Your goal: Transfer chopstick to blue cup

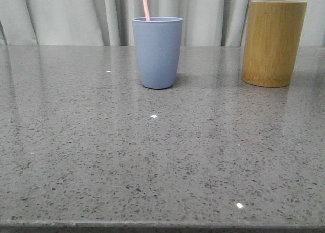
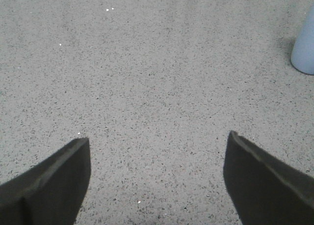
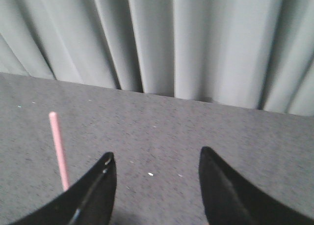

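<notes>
The blue cup (image 1: 157, 53) stands upright at the back middle of the table, and a pale pink chopstick (image 1: 145, 4) sticks up out of it, leaning slightly left. The cup's base also shows at the edge of the left wrist view (image 2: 304, 46). My left gripper (image 2: 158, 141) is open and empty over bare tabletop, well apart from the cup. My right gripper (image 3: 156, 156) is open and empty; the chopstick's upper end (image 3: 58, 149) stands just beside one of its fingers, outside the jaws. Neither gripper shows in the front view.
A taller yellow-brown bamboo cylinder (image 1: 273, 42) stands at the back right, to the right of the blue cup. Grey curtains (image 1: 66, 14) hang behind the speckled grey table (image 1: 162, 162).
</notes>
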